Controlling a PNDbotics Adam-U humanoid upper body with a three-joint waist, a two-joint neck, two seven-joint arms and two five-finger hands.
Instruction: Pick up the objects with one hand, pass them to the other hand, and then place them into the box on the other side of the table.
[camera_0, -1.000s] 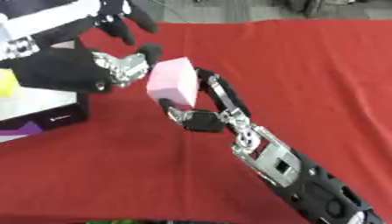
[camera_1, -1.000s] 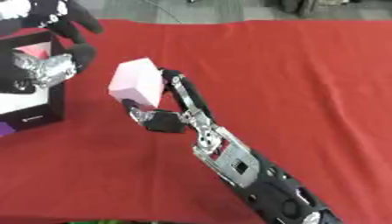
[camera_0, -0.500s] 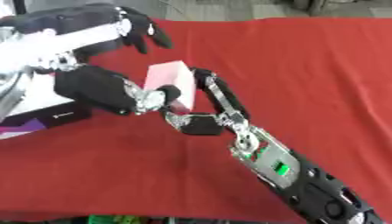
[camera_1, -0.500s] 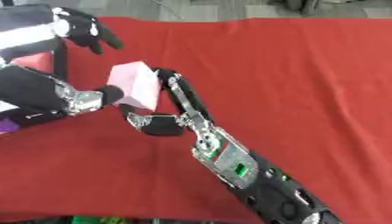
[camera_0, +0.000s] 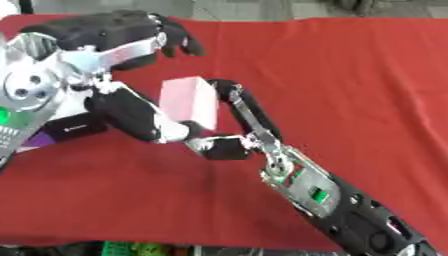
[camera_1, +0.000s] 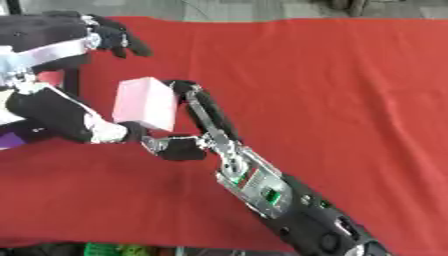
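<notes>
Holding the pink block up over the red desk, the right hand is pinching it between fingers and thumb while the left hand is closing around its lower left edge. It's looking light, stiff and smooth-sided, so I'd be taking the flat faces. The left eye view is showing more of the dark box.

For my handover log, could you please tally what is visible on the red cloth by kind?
Pink block: 1
Robot hands, left hand and right hand: 2
Black box: 1
Total: 4
</notes>
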